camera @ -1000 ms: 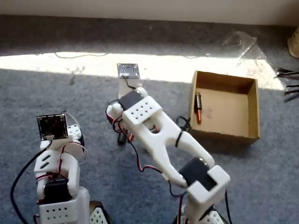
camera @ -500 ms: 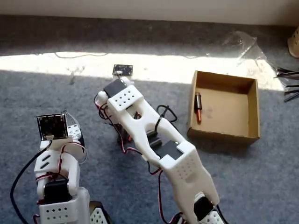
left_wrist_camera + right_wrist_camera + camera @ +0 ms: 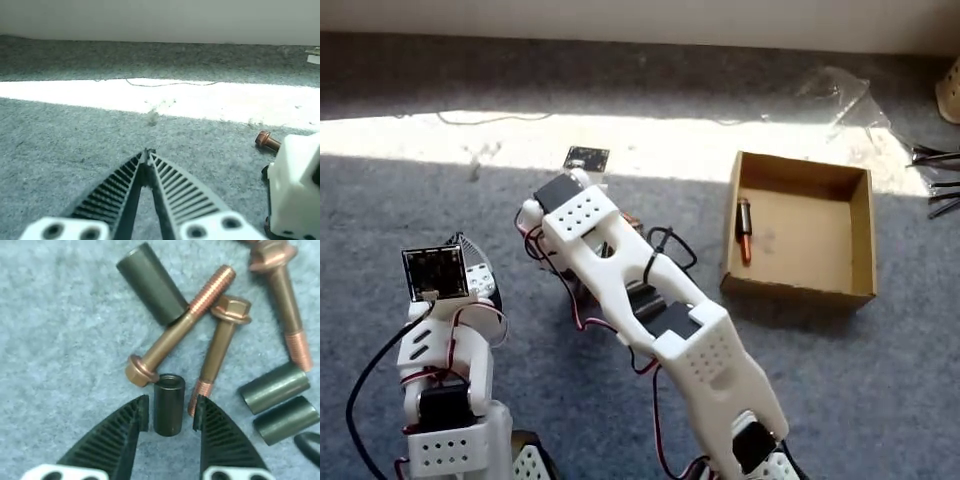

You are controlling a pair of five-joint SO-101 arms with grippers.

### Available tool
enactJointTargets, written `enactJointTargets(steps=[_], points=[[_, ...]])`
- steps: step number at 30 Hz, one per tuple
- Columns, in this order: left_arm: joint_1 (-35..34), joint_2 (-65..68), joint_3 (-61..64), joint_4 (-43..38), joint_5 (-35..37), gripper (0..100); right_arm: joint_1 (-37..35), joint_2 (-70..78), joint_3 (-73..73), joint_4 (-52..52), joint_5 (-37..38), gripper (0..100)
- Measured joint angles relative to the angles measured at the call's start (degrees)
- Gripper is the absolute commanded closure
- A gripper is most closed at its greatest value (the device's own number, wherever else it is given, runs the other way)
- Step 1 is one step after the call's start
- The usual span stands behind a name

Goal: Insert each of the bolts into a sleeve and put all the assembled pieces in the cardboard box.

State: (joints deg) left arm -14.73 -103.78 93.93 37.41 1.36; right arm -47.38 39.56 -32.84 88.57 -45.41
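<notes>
Between the right gripper's (image 3: 171,415) spread fingers lay one sleeve (image 3: 169,397), ungrasped, on the carpet (image 3: 60,340); the left gripper (image 3: 146,159) was clenched on nothing. Closing might have snagged the neighbouring bolt (image 3: 220,352), whose threaded end lay just beside one finger. The high view added the cardboard box (image 3: 798,286) holding one assembled piece (image 3: 744,230), where the arm hid the sleeve.

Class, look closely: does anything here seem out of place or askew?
Nothing damaged. Loose bolts and sleeves lie jumbled at mixed angles on the carpet; the open right claw straddles one sleeve.
</notes>
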Motion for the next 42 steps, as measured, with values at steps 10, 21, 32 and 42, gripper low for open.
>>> enactJointTargets(steps=[10,21,32,42], points=[[0.0,0.0,0.0,0.0,0.0,99,-1.9,0.3,0.0,0.0,0.0,86.1],[0.0,0.0,0.0,0.0,0.0,99,-1.5,6.2,-1.2,0.4,0.0,95.6],[0.0,0.0,0.0,0.0,0.0,99,-0.6,6.6,-2.7,0.6,2.4,96.6],[0.0,0.0,0.0,0.0,0.0,99,-0.4,6.7,-5.6,6.2,2.7,99.3]])
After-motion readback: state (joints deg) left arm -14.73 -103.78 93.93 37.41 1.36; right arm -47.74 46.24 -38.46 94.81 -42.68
